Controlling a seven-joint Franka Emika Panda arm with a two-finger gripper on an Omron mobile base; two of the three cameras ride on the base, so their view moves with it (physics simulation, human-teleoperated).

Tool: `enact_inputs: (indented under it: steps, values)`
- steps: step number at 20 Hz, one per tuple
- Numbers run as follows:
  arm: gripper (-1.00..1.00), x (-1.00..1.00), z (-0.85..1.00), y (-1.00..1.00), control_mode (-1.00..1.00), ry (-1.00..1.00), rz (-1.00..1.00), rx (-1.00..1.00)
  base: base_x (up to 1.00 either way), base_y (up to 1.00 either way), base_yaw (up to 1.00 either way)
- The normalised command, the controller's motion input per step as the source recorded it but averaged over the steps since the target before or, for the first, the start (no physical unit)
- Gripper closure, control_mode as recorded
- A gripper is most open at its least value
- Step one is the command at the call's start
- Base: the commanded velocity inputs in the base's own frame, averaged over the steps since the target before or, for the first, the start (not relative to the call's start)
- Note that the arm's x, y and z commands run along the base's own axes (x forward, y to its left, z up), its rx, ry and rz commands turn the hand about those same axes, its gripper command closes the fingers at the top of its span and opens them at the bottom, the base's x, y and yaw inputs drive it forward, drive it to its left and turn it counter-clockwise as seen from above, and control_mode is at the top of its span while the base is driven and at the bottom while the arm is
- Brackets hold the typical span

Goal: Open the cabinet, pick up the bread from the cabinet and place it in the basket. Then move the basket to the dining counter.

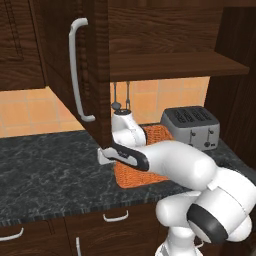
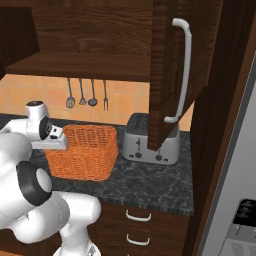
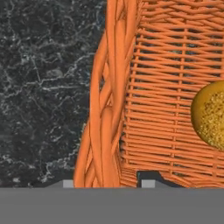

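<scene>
Basket [image 3: 109, 109] rim between claw [image 3: 107, 183] tips, bread [image 3: 212, 114] inside.

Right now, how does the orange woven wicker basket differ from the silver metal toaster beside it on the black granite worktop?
The orange woven wicker basket is open-topped and woven, while the silver metal toaster is smooth, with slots on top. The basket is orange and wider; the toaster is grey and more compact. The basket holds a round golden bread; the toaster's slots look empty. Both stand upright on the black granite worktop, under the open cabinet.
</scene>
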Motion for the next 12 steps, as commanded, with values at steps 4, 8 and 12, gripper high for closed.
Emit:
enact_inputs:
  steps: [4,8,12]
  values:
    - [1.00,-0.49,0.16,0.00,-1.00,-0.02,0.02,0.00,0.00,0.00,0.00]
    - [1.00,-0.52,0.56,-0.04,-1.00,-0.14,0.06,-0.01,0.00,0.00,0.00]
    - [1.00,-0.53,0.78,-0.04,-1.00,-0.19,0.18,-0.06,0.00,0.00,0.00]
